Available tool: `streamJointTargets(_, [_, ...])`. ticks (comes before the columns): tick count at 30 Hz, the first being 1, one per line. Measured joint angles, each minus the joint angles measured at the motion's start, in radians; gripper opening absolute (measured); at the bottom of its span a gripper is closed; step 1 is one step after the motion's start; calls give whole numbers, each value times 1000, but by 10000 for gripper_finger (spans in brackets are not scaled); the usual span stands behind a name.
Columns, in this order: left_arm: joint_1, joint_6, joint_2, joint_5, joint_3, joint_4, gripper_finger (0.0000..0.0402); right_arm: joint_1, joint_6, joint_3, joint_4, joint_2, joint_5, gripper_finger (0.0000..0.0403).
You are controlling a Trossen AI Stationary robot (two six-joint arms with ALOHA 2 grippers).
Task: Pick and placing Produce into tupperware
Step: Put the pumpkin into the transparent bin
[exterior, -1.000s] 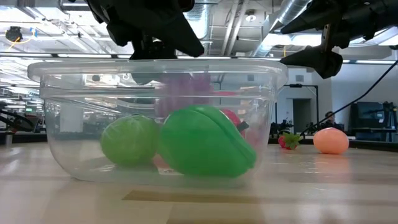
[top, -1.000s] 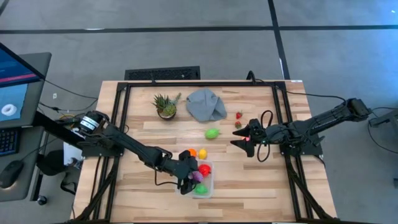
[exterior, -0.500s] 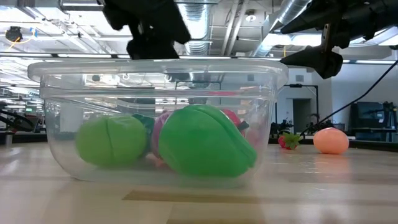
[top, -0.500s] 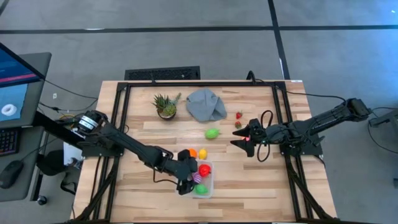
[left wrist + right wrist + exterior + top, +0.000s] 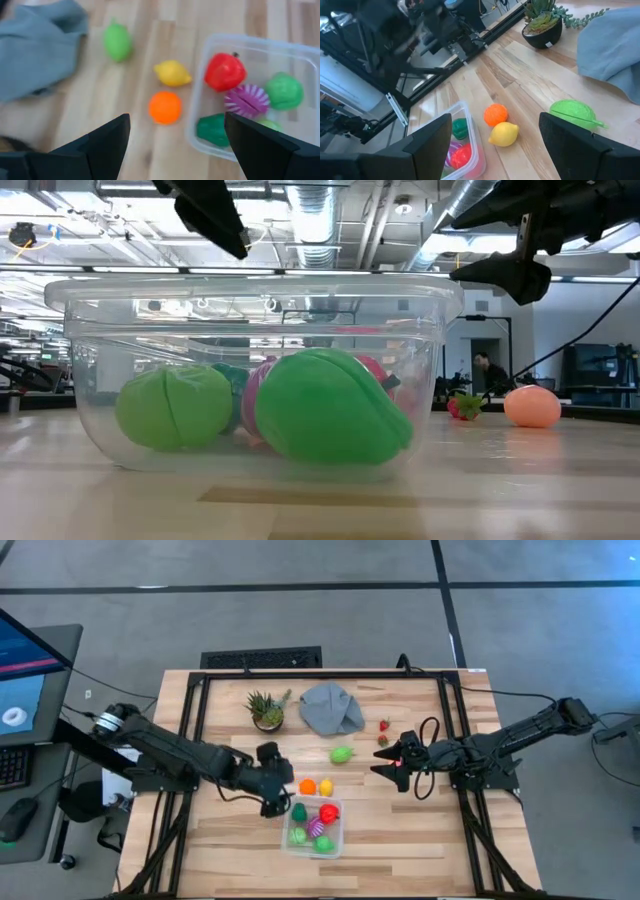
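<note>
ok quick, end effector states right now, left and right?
Left end effector: open, empty, beside the tupperware.
Right end effector: open, empty, waiting past the loose produce.

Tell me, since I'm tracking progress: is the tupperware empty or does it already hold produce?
Holds produce. The tupperware contains a red piece, a purple one and green ones.

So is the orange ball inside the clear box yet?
No, the orange ball sits on the wooden table just outside the clear box, next to the yellow lemon.
</note>
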Motion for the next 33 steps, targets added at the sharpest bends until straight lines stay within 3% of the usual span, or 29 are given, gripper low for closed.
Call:
streamJointTargets(6, [9,20,-52,-110,-1,-108,313,19,15,0,-14,0,2,322])
streamJointTargets(12, [13,229,-53,-129,-47,-167,313,20,40,0,-19,0,3,322])
streamJointTargets(21, [117,557,-52,61,-207,-166,313,15,126,0,-16,0,19,322])
streamJointTargets(33, [305,1054,-52,312,-214,-32,313,31,306,0,-9,0,109,322])
